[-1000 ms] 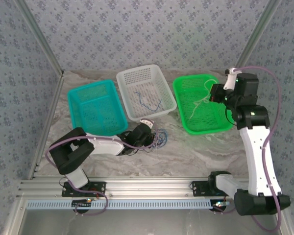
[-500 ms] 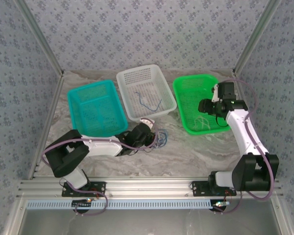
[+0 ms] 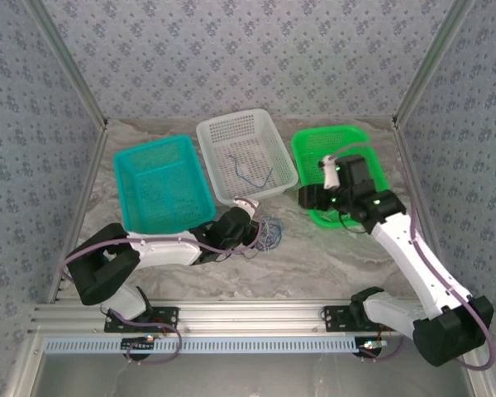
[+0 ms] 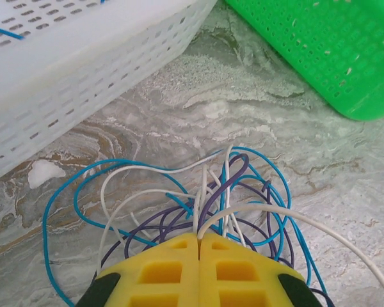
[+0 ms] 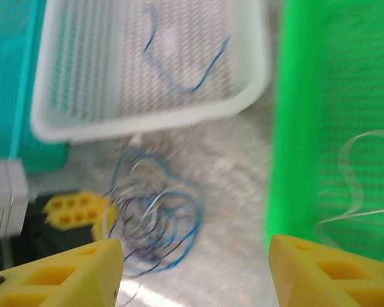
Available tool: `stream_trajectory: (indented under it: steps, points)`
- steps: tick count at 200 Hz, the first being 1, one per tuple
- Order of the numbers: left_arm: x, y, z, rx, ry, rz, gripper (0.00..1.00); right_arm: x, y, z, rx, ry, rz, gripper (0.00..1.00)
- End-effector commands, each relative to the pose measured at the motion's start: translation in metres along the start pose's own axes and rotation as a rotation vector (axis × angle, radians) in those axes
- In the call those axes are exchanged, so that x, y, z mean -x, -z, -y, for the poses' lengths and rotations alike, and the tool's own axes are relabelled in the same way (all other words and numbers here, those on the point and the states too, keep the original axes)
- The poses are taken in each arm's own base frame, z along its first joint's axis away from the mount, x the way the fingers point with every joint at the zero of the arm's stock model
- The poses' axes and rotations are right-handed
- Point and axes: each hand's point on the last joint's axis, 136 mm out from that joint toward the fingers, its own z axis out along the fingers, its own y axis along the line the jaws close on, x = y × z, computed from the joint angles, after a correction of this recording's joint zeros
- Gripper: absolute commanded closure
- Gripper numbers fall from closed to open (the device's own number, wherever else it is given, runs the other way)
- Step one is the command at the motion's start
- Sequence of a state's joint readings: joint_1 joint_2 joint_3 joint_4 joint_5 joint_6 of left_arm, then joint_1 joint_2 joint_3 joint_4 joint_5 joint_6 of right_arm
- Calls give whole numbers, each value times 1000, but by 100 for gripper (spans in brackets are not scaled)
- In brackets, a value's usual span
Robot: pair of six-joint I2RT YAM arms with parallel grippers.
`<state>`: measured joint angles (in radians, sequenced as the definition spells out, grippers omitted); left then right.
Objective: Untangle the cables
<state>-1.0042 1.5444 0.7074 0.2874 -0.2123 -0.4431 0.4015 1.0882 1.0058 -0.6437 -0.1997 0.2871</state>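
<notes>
Teal, white and green were the three perforated baskets we found in a row across the far part of the marbled bench [image 3: 331, 256]: the teal basket [image 3: 149, 150] on the left, the white basket [image 3: 231, 119] in the middle, the green basket [image 3: 347, 130] on the right. In the white basket lay one loose blue wire [image 3: 250, 182], curved on the floor and apart from the walls. In the green basket, the right wrist view showed us a thin white wire [image 5: 357, 217] looping on the mesh floor. The rest of the cables [image 4: 198, 192], blue, white and purple, sat in a tangle of loops on the bench just in front of the white basket, outside every container. The left gripper [image 4: 198, 246] was clenched on that tangle, its yellow fingers pressed together with white strands coming out of the seam. The right gripper [image 5: 192, 256] hung released above the near left edge of the green basket, its fingers wide apart with nothing between them.
</notes>
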Motion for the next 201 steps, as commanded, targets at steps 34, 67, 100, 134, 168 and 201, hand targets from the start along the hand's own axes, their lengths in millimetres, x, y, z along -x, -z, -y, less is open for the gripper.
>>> stream_trajectory:
  steps: [34,67,100,134,168,201]
  points:
    - [5,10,7,10,-42,25,96,-49,-51,-50,175,-92,-116,38]
    - [4,10,7,13,-45,27,95,-61,-61,-64,230,-115,-126,42]
    - [6,12,7,12,-42,35,95,-75,-70,-64,245,-140,-153,47]
    - [9,15,9,5,-38,50,95,-83,-79,-68,265,-147,-165,50]
    - [8,17,7,5,-32,53,95,-87,-84,-73,280,-136,-164,51]
    - [6,16,7,4,-29,50,95,-93,-90,-73,295,-164,-165,52]
